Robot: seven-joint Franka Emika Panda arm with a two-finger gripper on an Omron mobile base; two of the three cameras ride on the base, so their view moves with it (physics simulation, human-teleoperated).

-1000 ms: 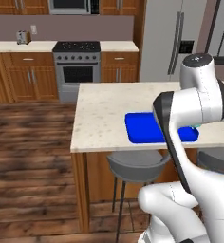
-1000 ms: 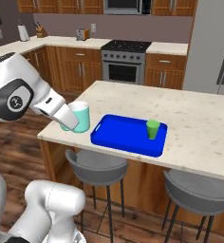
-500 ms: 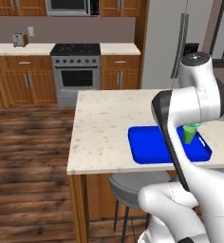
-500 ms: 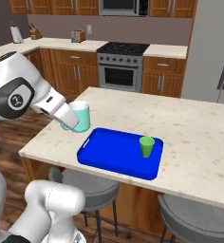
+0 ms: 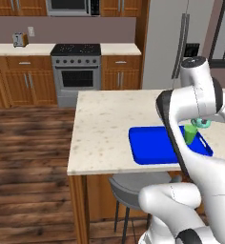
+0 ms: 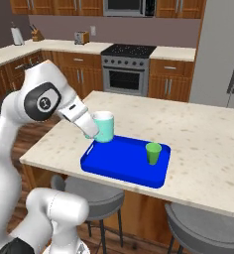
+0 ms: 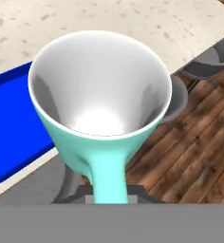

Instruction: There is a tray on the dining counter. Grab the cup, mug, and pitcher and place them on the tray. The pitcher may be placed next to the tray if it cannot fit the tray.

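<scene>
My gripper [image 6: 92, 132] is shut on the handle of the pale teal mug [image 6: 104, 126], which hangs upright above the near side of the bright-blue tray [image 6: 120, 164]. In the hand view the mug [image 7: 99, 97] shows its empty whitish inside, with the tray [image 7: 9, 128] below on the left. The green cup [image 6: 152, 153] stands upright on the tray's right part. The tray lies near the front edge of the dining counter [image 6: 208, 139]. In the left base view my arm covers part of the tray [image 5: 150, 147] and the cup [image 5: 190, 134]. The pitcher is out of view.
Grey stools [image 6: 95, 192] [image 6: 208, 224] stand under the counter's near edge. A stove [image 6: 126, 69] and wall counters line the back, with a steel fridge [image 5: 176, 43] to the right. Wood floor [image 5: 28, 143] lies left of the island.
The base has driven, so both base views have shifted and the island sits nearer. The mug, still held, now hangs farther forward, above the tray's near side.
</scene>
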